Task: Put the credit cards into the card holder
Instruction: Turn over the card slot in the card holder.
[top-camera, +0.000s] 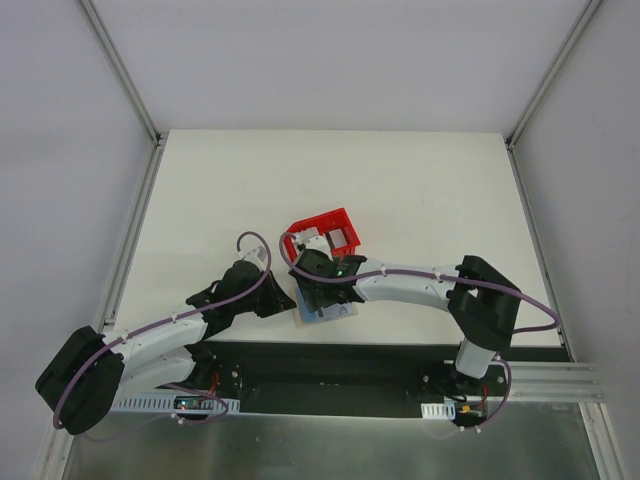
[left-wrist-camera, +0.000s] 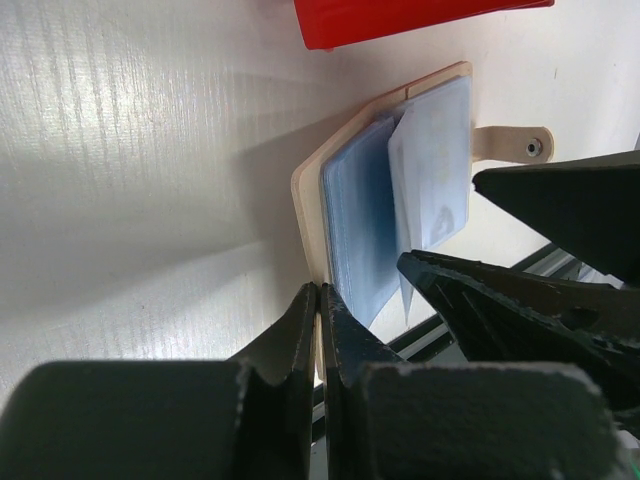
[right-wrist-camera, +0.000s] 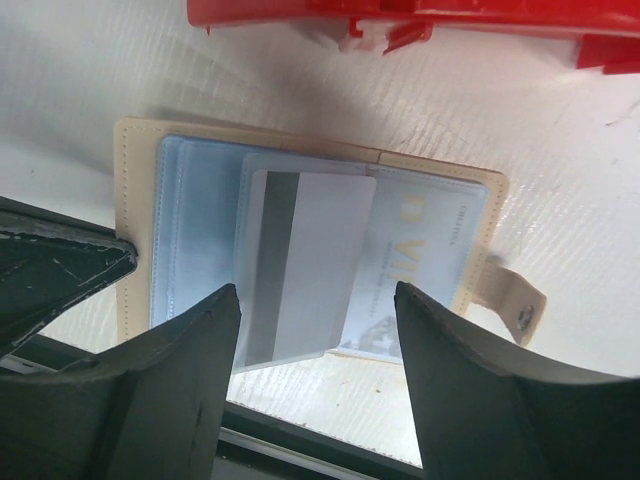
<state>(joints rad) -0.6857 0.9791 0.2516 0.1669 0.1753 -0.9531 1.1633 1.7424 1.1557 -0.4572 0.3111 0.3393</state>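
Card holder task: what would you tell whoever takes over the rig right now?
Left gripper: shut on the tan left edge of the open card holder.
Right gripper: open, jaws either side of the striped card, not gripping it.
Striped card: partly in a pale blue sleeve, its near end sticking out past the holder's edge.
Done: card partway into the sleeve.
Left: seat it fully; check the red bin behind for more cards, contents unclear.
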